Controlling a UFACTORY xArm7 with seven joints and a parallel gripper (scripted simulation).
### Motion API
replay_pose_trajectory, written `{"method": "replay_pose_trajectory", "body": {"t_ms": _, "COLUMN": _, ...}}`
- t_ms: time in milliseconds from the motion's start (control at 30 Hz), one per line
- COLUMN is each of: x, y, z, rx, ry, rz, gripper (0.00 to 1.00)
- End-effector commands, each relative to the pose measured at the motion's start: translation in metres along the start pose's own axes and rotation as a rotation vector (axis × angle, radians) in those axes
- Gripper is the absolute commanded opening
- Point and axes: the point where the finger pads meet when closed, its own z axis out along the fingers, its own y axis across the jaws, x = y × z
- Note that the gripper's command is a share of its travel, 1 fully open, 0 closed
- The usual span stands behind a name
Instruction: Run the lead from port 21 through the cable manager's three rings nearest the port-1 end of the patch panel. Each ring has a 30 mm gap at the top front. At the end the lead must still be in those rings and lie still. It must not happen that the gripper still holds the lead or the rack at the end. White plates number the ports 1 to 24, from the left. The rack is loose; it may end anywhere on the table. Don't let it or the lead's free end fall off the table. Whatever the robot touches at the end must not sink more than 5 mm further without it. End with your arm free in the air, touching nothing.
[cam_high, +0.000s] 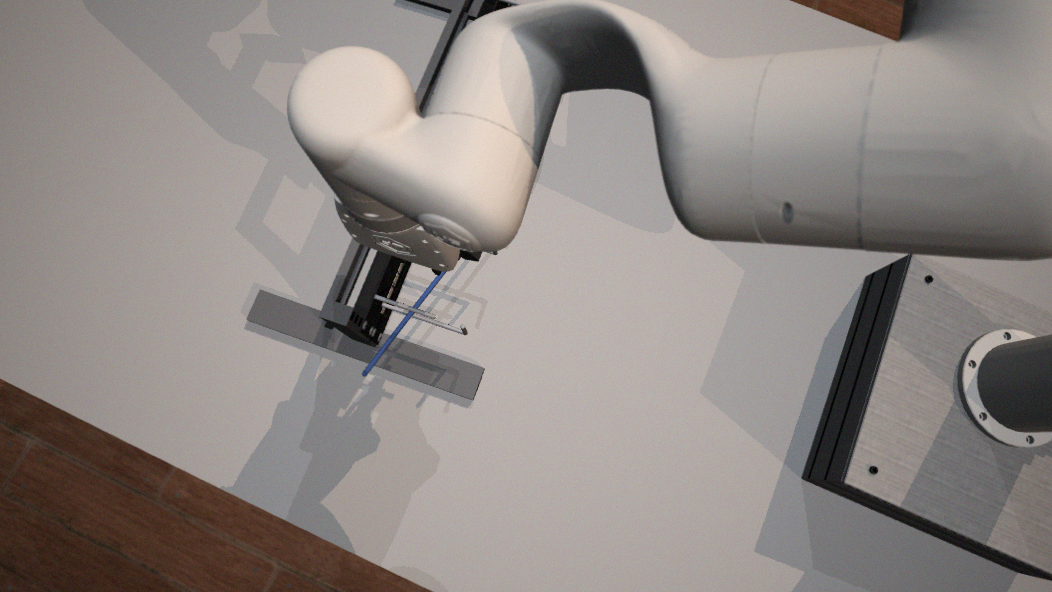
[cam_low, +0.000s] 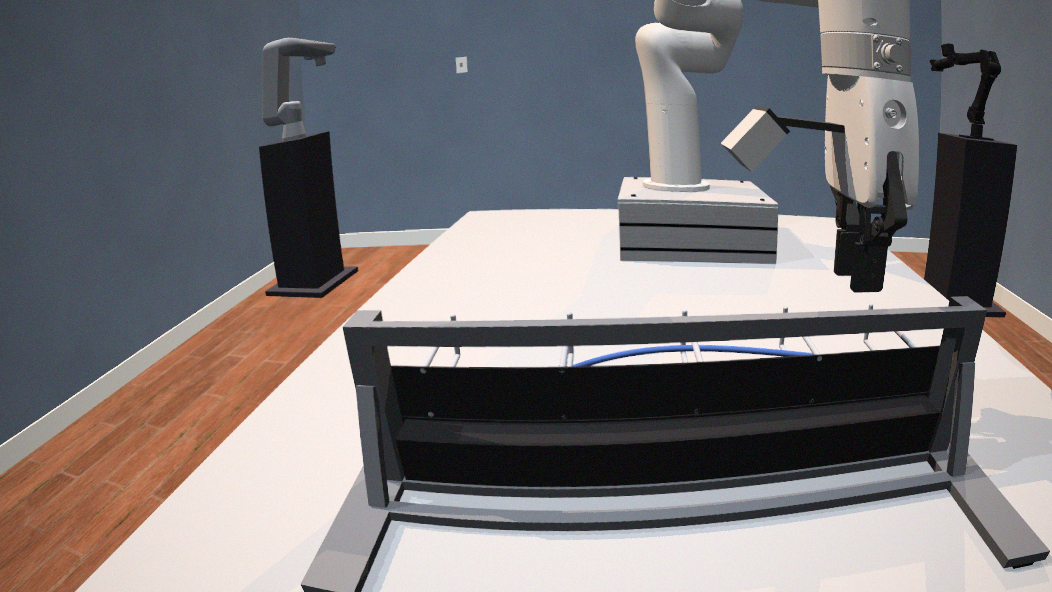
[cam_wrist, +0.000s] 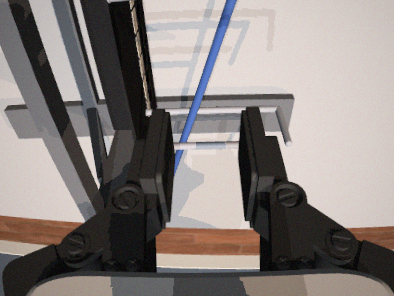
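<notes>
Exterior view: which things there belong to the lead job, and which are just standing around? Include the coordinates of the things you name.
Job:
- blue lead (cam_high: 390, 340) (cam_low: 750, 350) (cam_wrist: 206, 75)
- rack (cam_high: 286, 318) (cam_low: 514, 333) (cam_wrist: 25, 121)
- wire rings (cam_high: 450, 326) (cam_low: 564, 356) (cam_wrist: 225, 110)
- open gripper (cam_low: 859, 273) (cam_wrist: 205, 132)

Just around:
- grey arm (cam_low: 275, 80)
- black arm (cam_low: 979, 99)
- wall plate (cam_low: 461, 64)

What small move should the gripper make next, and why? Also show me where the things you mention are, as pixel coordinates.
Probably a little straight up: the gripper (cam_low: 862, 278) (cam_wrist: 205, 132) stands partly open, holding nothing, above the rack (cam_high: 286, 316) (cam_low: 588, 331) (cam_wrist: 30, 122), while the blue lead (cam_high: 401, 326) (cam_low: 640, 350) (cam_wrist: 201, 89) crosses the end ring (cam_high: 441, 323) (cam_wrist: 230, 111) below.

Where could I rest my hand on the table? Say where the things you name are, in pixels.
Between the rack (cam_high: 290, 315) (cam_low: 647, 329) and the arm's metal base (cam_high: 949, 368) (cam_low: 697, 239). It's crowded where the blue lead (cam_high: 389, 340) (cam_low: 647, 350) (cam_wrist: 205, 82) crosses the rings (cam_high: 434, 321) (cam_wrist: 220, 111).
</notes>
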Motion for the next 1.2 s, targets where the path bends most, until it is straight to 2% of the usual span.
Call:
{"method": "replay_pose_trajectory", "body": {"t_ms": 0, "x": -0.0001, "y": -0.0016, "z": -0.0066, "rx": 0.006, "ry": -0.001, "rz": 0.000, "gripper": 0.33}}
{"method": "replay_pose_trajectory", "body": {"t_ms": 133, "x": -0.0001, "y": -0.0016, "z": -0.0071, "rx": 0.006, "ry": -0.001, "rz": 0.000, "gripper": 0.33}}
{"method": "replay_pose_trajectory", "body": {"t_ms": 167, "x": -0.0001, "y": -0.0016, "z": -0.0071, "rx": 0.006, "ry": -0.001, "rz": 0.000, "gripper": 0.00}}
{"method": "replay_pose_trajectory", "body": {"t_ms": 1167, "x": -0.0001, "y": -0.0016, "z": -0.0071, "rx": 0.006, "ry": -0.001, "rz": 0.000, "gripper": 0.00}}
